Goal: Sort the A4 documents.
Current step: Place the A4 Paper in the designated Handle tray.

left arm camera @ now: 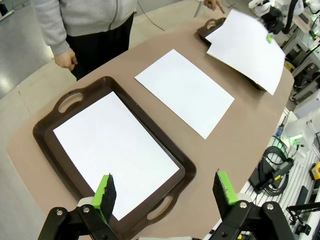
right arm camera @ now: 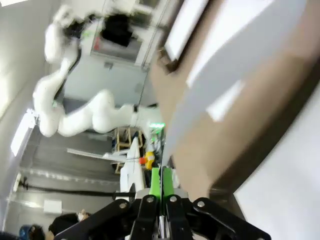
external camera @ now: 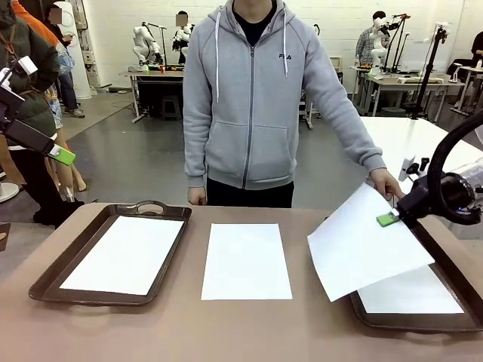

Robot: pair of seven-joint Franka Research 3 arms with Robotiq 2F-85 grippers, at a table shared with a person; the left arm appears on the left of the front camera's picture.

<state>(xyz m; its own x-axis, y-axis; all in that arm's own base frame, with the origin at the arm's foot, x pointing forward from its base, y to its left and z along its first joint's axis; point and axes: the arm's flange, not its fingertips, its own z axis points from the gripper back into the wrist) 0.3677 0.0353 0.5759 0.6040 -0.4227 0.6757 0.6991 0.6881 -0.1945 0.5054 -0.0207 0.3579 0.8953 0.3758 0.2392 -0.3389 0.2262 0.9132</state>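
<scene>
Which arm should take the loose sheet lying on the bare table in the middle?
Left. The left gripper is open and holds nothing, near the left tray, with the middle sheet just beyond it. The right gripper is shut on a lifted sheet over the right tray, so it looks busy.

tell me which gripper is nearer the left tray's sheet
Left. The left gripper hovers open, aimed at that sheet; the right gripper is across the table, pinching a lifted sheet.

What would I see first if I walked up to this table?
Probably the white sheet lifted in the air on the right, pinched at its edge by the right gripper above a brown tray. Then the person's hand just behind it, and another sheet lying flat mid-table.
</scene>
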